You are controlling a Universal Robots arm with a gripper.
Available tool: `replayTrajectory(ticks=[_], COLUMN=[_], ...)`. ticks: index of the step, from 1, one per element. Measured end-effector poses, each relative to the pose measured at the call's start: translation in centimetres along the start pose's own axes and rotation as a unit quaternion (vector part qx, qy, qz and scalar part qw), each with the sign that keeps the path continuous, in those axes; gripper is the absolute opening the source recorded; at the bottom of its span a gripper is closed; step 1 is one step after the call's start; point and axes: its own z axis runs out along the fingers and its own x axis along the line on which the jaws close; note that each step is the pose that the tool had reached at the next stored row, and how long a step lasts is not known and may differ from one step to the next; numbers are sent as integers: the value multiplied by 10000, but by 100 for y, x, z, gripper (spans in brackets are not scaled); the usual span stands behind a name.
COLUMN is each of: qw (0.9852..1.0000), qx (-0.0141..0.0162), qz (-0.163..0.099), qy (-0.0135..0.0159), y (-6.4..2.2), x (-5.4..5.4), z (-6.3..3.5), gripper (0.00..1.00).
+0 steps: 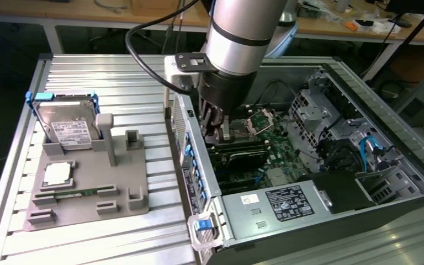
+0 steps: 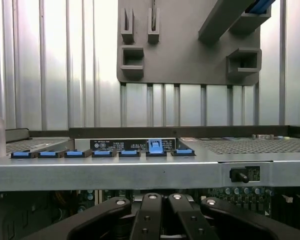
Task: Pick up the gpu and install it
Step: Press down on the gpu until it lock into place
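Green circuit board is about all I can make out of the gpu; it looks to be sitting down in the open computer case, over the motherboard near the rear wall with the blue slot clips. The pincer is inside the case right above it, jaws closed together; in the wrist view its black fingers are drawn tight, and they don't grip the card's edge, though I honestly can't tell whether they press on it. My guess is the card is at or in its slot.

What could go wrong: if the card's tilted or off the slot, pushing would jam the connector or flex the board; the bracket could also catch the case wall. The grey fixture tray with the hard drive stays on the bench, well apart.
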Motion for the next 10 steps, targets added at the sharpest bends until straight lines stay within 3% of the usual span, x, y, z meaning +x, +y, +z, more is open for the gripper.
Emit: replayTrajectory(ticks=[10], qw=[10000], qx=[33], qz=[0], qy=[0], y=[2], x=[2], z=[16], gripper=[11])
